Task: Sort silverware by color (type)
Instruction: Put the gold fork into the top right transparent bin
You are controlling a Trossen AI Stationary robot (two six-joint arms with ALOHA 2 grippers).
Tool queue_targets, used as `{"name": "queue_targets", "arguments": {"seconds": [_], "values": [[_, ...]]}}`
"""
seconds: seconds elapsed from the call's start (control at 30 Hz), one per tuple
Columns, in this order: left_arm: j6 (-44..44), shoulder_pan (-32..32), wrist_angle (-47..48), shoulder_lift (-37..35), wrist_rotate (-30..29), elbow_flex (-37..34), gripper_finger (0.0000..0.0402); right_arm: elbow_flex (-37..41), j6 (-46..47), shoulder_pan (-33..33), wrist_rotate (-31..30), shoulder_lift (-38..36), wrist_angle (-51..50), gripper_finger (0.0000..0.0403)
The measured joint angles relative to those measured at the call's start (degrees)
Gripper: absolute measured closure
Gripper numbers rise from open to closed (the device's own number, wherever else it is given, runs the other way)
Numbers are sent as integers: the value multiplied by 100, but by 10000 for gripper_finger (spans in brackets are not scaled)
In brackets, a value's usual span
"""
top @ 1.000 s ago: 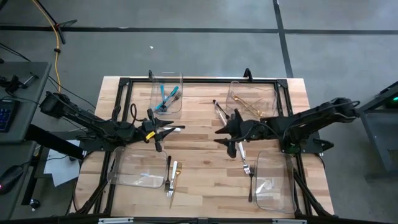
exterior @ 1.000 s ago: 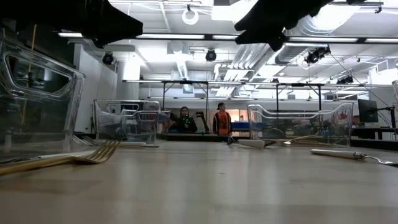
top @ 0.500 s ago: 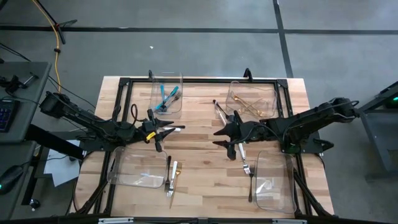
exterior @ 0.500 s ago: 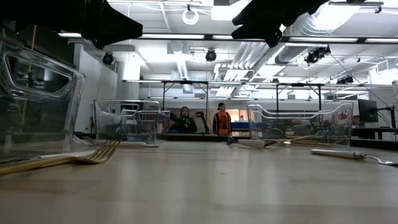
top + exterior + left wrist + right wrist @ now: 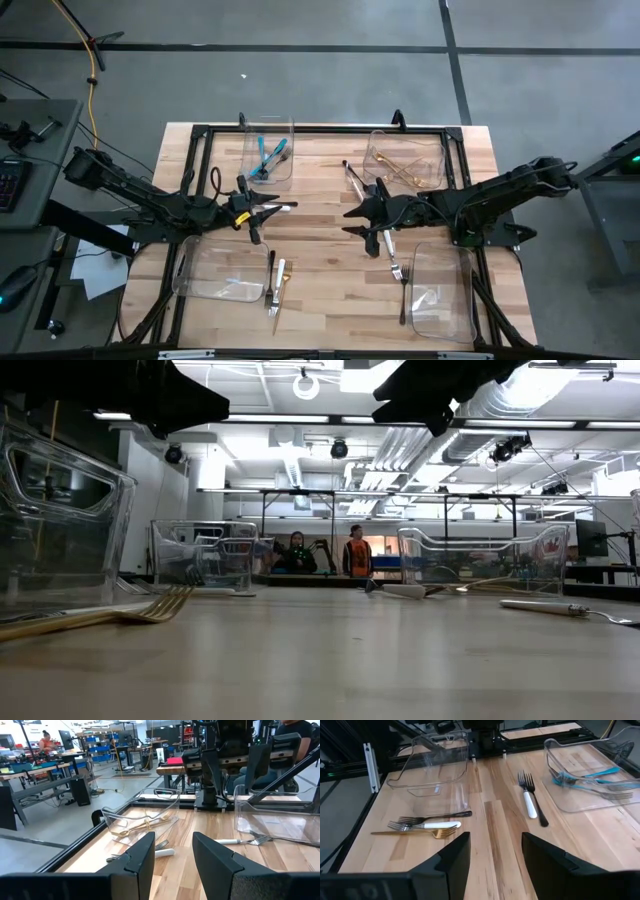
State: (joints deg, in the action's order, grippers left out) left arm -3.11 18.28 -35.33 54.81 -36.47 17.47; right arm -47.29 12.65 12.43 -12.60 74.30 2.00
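I've got both arms up over the worktop (image 5: 320,290), neither carrying anything.

Left hand (image 5: 262,211) sits left of centre, above the boards; fingers (image 5: 145,857) apart w/ a clear gap, empty. Right hand (image 5: 358,212) is right of centre, pointing toward the left one; fingers (image 5: 455,857) also parted, empty.

Silverware as I see it:
- Teal-handled pcs (image 5: 268,155) lie in the far-left clear bin (image 5: 268,132); also seen in right wrist view (image 5: 592,775).
- Gold pcs (image 5: 402,168) lie in the far-right bin (image 5: 432,150); left wrist view shows them inside it (image 5: 142,826).
- White-handled fork (image 5: 353,178) and dark fork (image 5: 349,182) lie loose side by side on the boards just left of the far-right bin, near the right hand. Right wrist view: another such pair (image 5: 530,802) next to each other near the far-left bin, tines away from cam.
- Near-left cluster: dark fork (image 5: 271,270), white-handled fork (image 5: 277,285), gold fork (image 5: 283,290), close together just right of the near-left bin (image 5: 215,275). Right wrist view shows the three (image 5: 422,825) lying parallel.
- White-handled fork (image 5: 393,262) loose just left of the near-right bin (image 5: 442,290), below the right hand; a dark utensil (image 5: 403,300) beside the same bin's left wall.
- Can't tell what's in the two near bins, if anything.

Low view: gold fork (image 5: 120,612) close on the boards at left; two people (image 5: 325,555) far back in the room.
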Motion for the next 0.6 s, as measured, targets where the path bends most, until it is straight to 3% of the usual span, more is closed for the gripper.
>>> {"name": "queue_targets", "arguments": {"seconds": [0.23,0.4,0.6], "values": [[4,0,0,0,0,0,275,0,-261,0,2,0,0,229],[1,11,-2,0,2,0,275,0,70,43,314,9,35,232],[-97,2,10,0,0,0,275,-9,-142,491,389,657,1071,286]]}}
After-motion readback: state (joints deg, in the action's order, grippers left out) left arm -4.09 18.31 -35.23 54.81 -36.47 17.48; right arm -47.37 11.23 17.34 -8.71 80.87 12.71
